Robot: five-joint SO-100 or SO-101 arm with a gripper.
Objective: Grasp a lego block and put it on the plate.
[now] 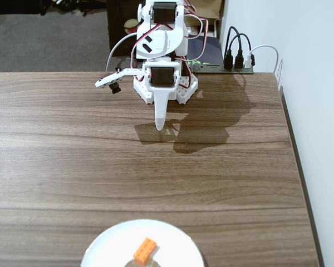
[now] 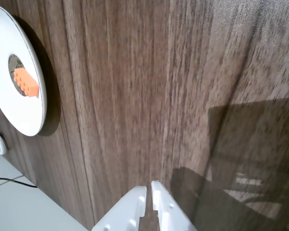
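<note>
1. Brick: small orange plastic block, judged light, stiff, smooth-sided; lies on plate, approx. at its centre, near table's front edge.
2. Grip pt: across the two long sides, below the studs.
3. Gripper: empty, jaws nearly together, tips over bare table, well apart from plate.
4. Surroundings: cables and plug block behind arm base. No obstruction between gripper and plate.
</note>
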